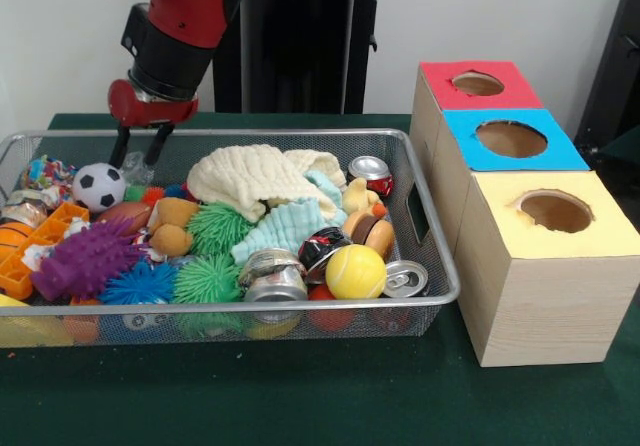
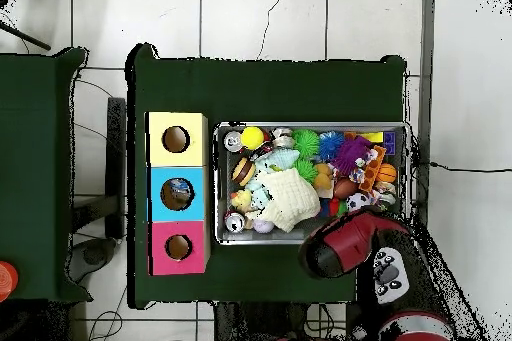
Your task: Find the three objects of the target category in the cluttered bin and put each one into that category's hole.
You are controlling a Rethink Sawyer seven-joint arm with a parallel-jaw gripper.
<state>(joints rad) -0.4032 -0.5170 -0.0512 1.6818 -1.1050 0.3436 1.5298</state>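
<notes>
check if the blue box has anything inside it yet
Not empty: in the overhead view something shows through the hole of the blue box; what it is cannot be told.

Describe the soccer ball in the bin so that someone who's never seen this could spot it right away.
Start at the wire bin and go to its end farthest from the three boxes. The soccer ball sits there by the far rim, just below the gripper. It alone is white with black patches.

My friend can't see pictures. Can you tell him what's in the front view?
A red robot gripper, fingers open, hangs over the back left corner of a wire bin full of balls, cans, cloths and spiky toys. Three wooden boxes stand beside it with holes on top, coloured red, blue and yellow.
</notes>
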